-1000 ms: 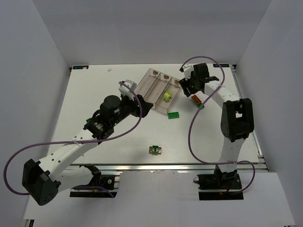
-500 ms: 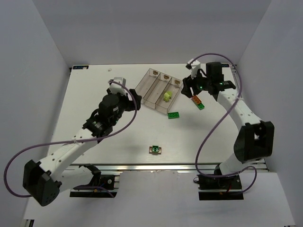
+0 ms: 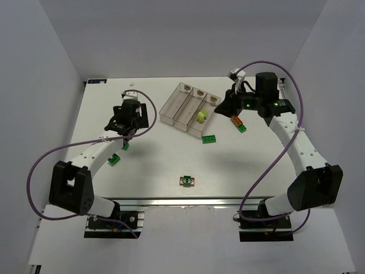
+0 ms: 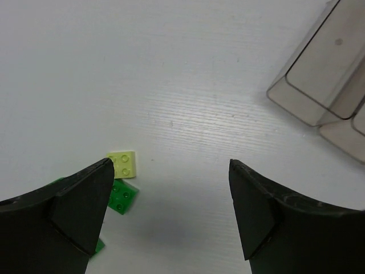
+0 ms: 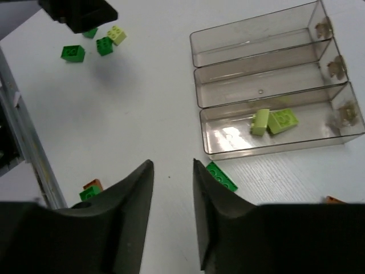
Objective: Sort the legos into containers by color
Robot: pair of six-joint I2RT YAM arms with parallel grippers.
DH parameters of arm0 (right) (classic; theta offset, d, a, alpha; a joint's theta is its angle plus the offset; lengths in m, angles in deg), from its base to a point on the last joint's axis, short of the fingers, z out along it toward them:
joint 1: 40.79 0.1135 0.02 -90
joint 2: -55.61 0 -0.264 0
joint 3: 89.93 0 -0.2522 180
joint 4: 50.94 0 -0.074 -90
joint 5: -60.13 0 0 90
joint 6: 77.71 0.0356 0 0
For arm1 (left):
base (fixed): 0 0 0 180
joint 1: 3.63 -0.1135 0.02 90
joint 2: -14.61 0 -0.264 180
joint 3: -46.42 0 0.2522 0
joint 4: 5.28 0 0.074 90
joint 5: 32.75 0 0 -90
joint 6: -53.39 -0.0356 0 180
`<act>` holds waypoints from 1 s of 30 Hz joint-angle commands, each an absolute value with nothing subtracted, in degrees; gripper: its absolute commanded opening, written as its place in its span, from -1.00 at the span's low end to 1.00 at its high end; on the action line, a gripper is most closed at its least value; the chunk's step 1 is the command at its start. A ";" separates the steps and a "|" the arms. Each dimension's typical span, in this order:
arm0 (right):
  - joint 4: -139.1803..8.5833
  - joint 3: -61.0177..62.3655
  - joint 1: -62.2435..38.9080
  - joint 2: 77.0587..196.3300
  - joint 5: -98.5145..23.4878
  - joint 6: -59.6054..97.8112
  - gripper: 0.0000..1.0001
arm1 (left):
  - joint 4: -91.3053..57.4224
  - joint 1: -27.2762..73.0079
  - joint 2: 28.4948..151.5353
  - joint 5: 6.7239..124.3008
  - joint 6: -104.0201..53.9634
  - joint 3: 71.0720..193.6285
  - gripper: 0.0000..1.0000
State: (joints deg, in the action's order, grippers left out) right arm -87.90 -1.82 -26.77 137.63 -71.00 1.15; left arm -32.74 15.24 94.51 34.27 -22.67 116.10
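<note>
Left claw: spread wide, empty, over yellow brick touching green brick (mixed colours). Risk: closing here may pinch both. Right claw: narrowly parted, empty.

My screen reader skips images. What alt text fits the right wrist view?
The open right gripper faces three joined clear bins; the nearest bin holds two pale yellow-green bricks, and a green brick lies just outside it.
</note>
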 commanded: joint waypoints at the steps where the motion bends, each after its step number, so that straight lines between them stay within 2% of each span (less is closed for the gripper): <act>1: -92.38 -3.59 -24.90 135.86 -76.28 4.47 -0.29 | -36.53 15.35 97.82 29.14 -26.32 118.98 0.82; 3: -92.74 -0.70 -23.58 135.07 -75.58 4.38 -0.52 | -37.59 14.39 99.33 28.86 -26.50 119.59 0.80; 6: -91.08 4.13 -22.78 132.96 -75.22 4.90 -0.56 | -37.85 11.94 100.57 28.86 -26.68 119.77 0.72; 13: -84.57 13.63 -22.51 129.27 -75.13 1.76 -0.31 | -37.85 5.42 103.98 36.41 -25.80 120.38 0.52; 17: -85.00 14.70 -22.60 129.27 -75.92 0.43 -0.31 | -40.31 3.49 108.99 40.55 -25.97 122.14 0.41; 30: -82.11 17.42 -22.60 127.33 -75.31 -0.54 -0.26 | -41.19 2.43 111.64 41.26 -26.59 121.79 0.43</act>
State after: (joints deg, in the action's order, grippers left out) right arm -84.98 17.04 -22.42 128.41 -74.84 0.50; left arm -40.65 2.80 111.71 40.37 -26.08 120.67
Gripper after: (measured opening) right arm 0.370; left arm 0.712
